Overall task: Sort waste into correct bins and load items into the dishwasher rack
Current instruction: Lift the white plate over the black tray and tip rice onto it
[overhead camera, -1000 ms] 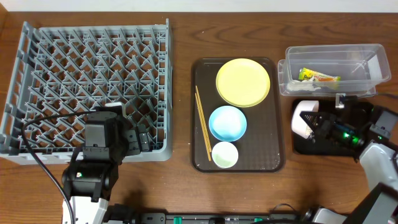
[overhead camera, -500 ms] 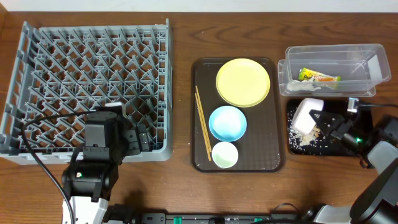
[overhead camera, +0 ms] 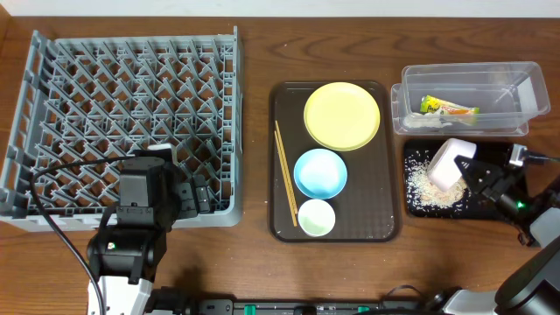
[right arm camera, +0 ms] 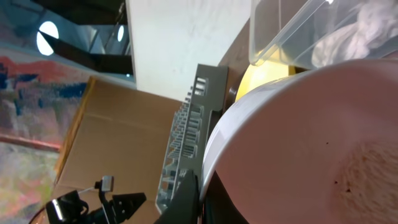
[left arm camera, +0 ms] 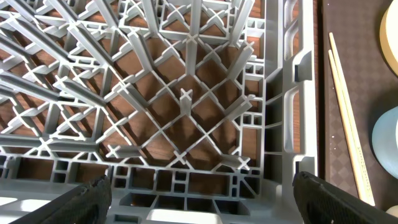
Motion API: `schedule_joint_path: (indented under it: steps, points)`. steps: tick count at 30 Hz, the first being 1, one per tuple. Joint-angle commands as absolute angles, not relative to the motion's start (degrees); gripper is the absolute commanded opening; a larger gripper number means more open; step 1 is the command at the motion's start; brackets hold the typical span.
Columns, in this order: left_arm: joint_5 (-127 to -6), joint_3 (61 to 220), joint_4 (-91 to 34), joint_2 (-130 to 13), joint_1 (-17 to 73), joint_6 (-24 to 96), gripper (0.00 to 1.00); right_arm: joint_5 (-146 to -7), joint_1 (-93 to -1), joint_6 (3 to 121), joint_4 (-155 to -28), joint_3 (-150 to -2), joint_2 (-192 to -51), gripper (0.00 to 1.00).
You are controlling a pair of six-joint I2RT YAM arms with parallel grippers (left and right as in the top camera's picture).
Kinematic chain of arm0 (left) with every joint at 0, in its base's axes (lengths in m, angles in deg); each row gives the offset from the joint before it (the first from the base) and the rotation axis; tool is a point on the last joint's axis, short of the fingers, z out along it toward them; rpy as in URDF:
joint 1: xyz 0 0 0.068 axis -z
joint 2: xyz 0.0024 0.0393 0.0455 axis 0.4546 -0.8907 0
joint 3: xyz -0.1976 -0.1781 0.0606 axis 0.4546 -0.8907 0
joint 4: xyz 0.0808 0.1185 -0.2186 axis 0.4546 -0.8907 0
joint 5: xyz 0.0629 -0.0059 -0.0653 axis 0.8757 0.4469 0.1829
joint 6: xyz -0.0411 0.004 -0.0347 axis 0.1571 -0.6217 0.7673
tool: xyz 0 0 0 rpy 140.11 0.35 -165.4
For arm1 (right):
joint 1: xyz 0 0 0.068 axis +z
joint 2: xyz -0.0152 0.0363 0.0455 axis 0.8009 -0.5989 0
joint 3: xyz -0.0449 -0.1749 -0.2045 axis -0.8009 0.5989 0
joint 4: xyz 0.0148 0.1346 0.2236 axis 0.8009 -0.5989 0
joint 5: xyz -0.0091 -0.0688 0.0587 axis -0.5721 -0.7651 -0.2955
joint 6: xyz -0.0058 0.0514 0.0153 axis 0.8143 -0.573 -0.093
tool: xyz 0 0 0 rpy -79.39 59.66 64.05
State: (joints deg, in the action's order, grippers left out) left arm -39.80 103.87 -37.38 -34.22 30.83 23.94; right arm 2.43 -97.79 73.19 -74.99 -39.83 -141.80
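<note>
Currently we are tipping rice (overhead camera: 426,185) from the white bowl (overhead camera: 444,164), rim pinched by the right gripper (overhead camera: 468,169), into the black tray (overhead camera: 418,213); dishwasher rack (overhead camera: 87,105) likely next; left gripper (left arm camera: 199,198) spread.

On the serving tray (overhead camera: 372,197): plate (overhead camera: 342,115) at the back, bowl (overhead camera: 320,172) mid, cup (overhead camera: 316,217) in front, chopsticks (overhead camera: 285,173) along the left edge. The dishwasher rack (overhead camera: 122,114) lies to its left. To its right, the tub (overhead camera: 411,96) with the wrapper (overhead camera: 449,108) inside sits behind a shallow bin (overhead camera: 455,213) holding rice (overhead camera: 429,188), a second bowl (overhead camera: 448,164) above it.
</note>
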Motion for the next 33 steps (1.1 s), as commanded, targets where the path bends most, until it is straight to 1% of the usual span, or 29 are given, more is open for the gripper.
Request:
schedule_joint_path:
  steps: [1,3,5,8,11,13,16,19,24,27,29,31,33]
  points:
    - [-39.5,105.1,-37.2,-34.2,30.5,24.7,0.95,4.9,-99.6,72.4,-74.7,-39.7,-142.0,0.01]
    - [-39.5,105.1,-37.2,-34.2,30.5,24.7,0.95,4.1,-100.1,71.6,-74.7,-39.7,-142.0,0.01]
    - [-39.5,105.1,-37.2,-34.2,30.5,24.7,0.95,-0.3,-100.4,67.6,-74.7,-39.7,-142.0,0.01]
    - [-39.5,105.1,-37.2,-34.2,30.5,24.7,0.95,5.0,-100.6,68.5,-71.0,-39.8,-142.0,0.01]
    - [-39.5,105.1,-37.2,-34.2,30.5,24.7,0.95,4.8,-100.5,68.6,-69.4,-39.8,-141.6,0.01]
    - [-39.5,105.1,-37.2,-34.2,30.5,24.7,0.95,0.4,-100.7,65.2,-69.2,-39.8,-141.6,0.01]
    - [-39.5,105.1,-37.2,-34.2,30.5,24.7,0.95,5.0,-100.4,65.0,-64.9,-39.8,-141.6,0.01]
    - [-39.5,105.1,-37.1,-34.2,30.5,24.7,0.95,1.1,-100.5,59.9,-64.1,-39.8,-141.4,0.01]
    - [-39.5,105.1,-37.1,-34.2,30.5,24.7,0.95,-0.6,-100.5,56.5,-63.2,-39.8,-141.4,0.01]
    - [-39.5,105.1,-37.1,-34.2,30.5,24.7,0.95,5.0,-100.5,58.6,-59.3,-39.8,-141.4,0.01]
    - [-39.5,105.1,-37.1,-34.2,30.5,24.7,0.95,4.8,-100.2,58.1,-59.0,-39.8,-141.1,0.01]
    - [-39.5,105.1,-37.1,-34.2,30.5,24.7,0.95,1.4,-100.2,53.5,-59.2,-39.8,-141.1,0.01]
    - [-39.5,105.1,-37.2,-34.2,30.5,24.7,0.95,4.3,-100.3,54.8,-56.0,-39.8,-141.1,0.01]
